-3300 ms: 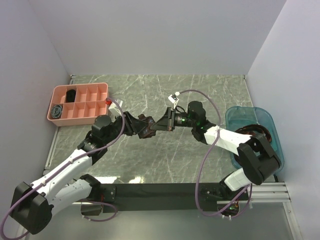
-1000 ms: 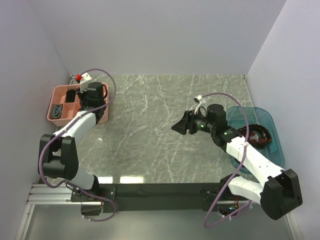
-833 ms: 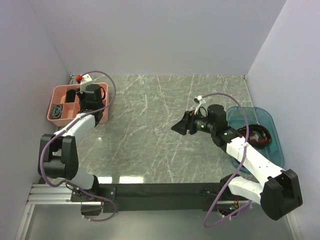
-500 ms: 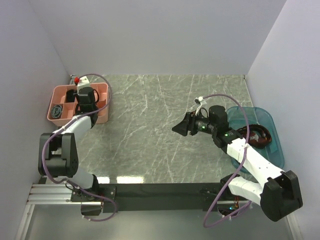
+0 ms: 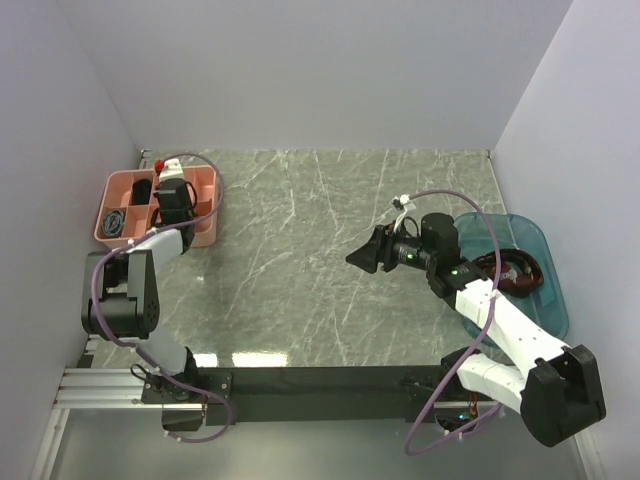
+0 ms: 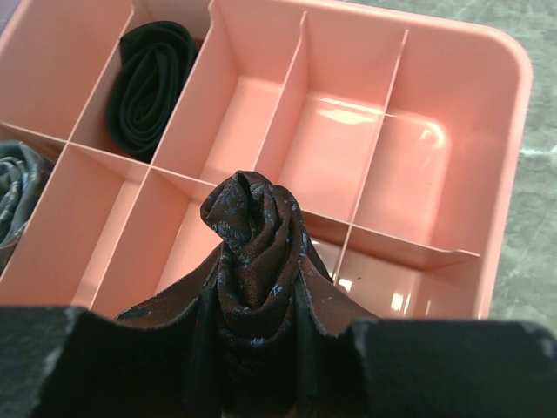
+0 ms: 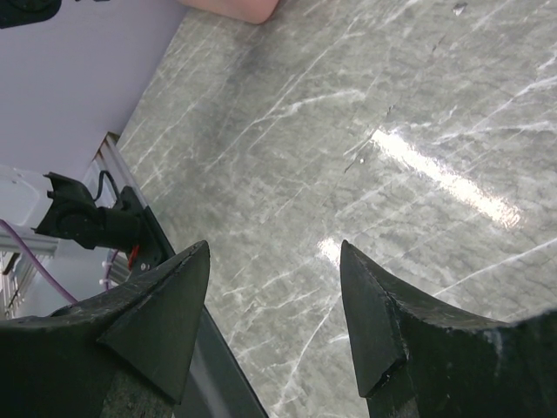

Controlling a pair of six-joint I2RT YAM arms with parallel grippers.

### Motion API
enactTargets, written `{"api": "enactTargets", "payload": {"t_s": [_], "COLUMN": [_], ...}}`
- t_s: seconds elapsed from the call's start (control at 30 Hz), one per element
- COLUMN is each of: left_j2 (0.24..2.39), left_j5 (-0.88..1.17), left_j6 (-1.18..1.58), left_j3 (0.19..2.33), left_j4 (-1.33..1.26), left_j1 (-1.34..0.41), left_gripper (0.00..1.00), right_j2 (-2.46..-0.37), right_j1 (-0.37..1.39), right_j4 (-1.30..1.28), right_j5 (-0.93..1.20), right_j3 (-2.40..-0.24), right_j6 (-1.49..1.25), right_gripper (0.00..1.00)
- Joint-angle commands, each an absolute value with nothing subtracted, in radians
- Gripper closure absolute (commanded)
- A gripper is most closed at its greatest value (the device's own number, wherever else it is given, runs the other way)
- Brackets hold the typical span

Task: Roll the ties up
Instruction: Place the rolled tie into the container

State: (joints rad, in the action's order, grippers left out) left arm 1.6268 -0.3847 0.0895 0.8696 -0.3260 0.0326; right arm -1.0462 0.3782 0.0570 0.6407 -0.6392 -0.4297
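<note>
Grips maroon tie coil (image 6: 252, 235) in left tool (image 6: 252, 366), partly closed, above an empty cell of pink divider tray (image 6: 512, 131) at worktop's (image 7: 392, 104) 10 o'clock. Holds right tool (image 7: 274, 252) part open, empty. Risks coil unrolling on release, or catching a divider wall if dropped off-centre.

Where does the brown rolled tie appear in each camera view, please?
Top external: hidden under the left gripper, over the pink tray.
Left wrist: brown rolled tie gripped, bottom centre.
Right wrist: not in it.
Shared landmark: the pink tray, only a sliver at the right wrist view's top edge.
</note>
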Motion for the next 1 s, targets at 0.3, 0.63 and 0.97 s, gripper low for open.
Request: {"api": "enactTargets", "payload": {"t_s": [0.3,0.63,0.97], "left_j2": [1.608,1.666,1.698], "left_j5": [-0.219,-0.120,-0.156], "left_j6": [0.101,0.173,0.241], "left_j3": [0.873,0.955,0.999], "left_j4": [-0.356,-0.232,-0.184], "left_j1": [0.037,0.063,0.078], "left_gripper": [0.99,0.99,0.99], "right_j2": [-1.039,-1.046,-1.042], "right_j1": [0.361,0.357,0.354], "right_j4": [0.112,0.127,0.135], "right_j5": [0.678,0.683,0.683], "right_j3": [-0.624,-0.612,-0.607], "right_j6": [-0.446,-0.457,-0.462], "right_gripper": [0.33,0.33,0.34]}}
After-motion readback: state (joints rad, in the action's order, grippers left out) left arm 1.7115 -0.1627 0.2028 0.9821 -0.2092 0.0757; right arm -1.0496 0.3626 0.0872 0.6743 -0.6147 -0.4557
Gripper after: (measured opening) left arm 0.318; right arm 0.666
